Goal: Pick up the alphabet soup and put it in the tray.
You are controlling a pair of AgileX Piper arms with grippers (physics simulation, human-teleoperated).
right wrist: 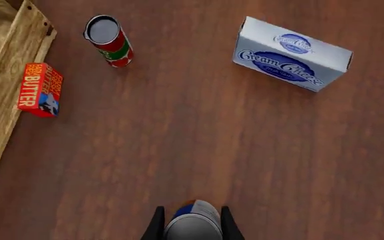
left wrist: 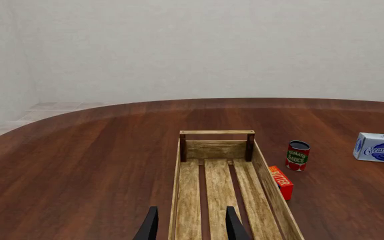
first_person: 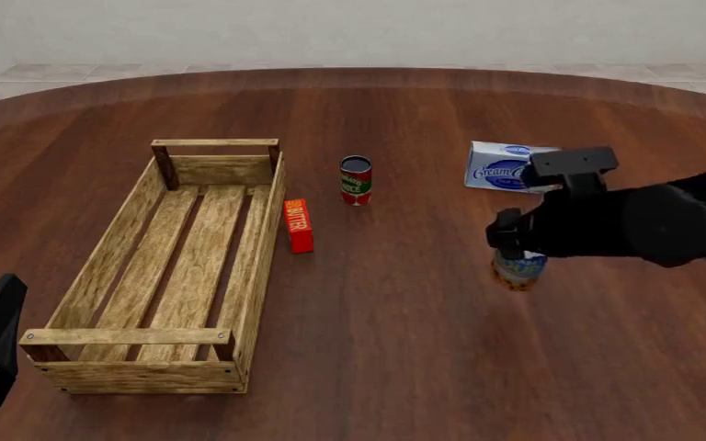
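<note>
The right end effector [right wrist: 190, 222] stands over the alphabet soup [first_person: 520, 268], its two dark fingers [right wrist: 156, 225] set on either side of the can's silver top; whether they press it or merely flank it cannot be told. The can stands upright on the table [first_person: 427, 349], right of centre, well apart from the tray [first_person: 144, 354] at the left. A butter box [first_person: 298, 225] lies just beside the tray's right rail, a tomato sauce can [first_person: 356, 179] farther off, a cream cheese box [first_person: 506, 167] at far right. The left end effector [left wrist: 190, 226] hangs to the left of the tray's near end, fingers parted, holding nothing.
</note>
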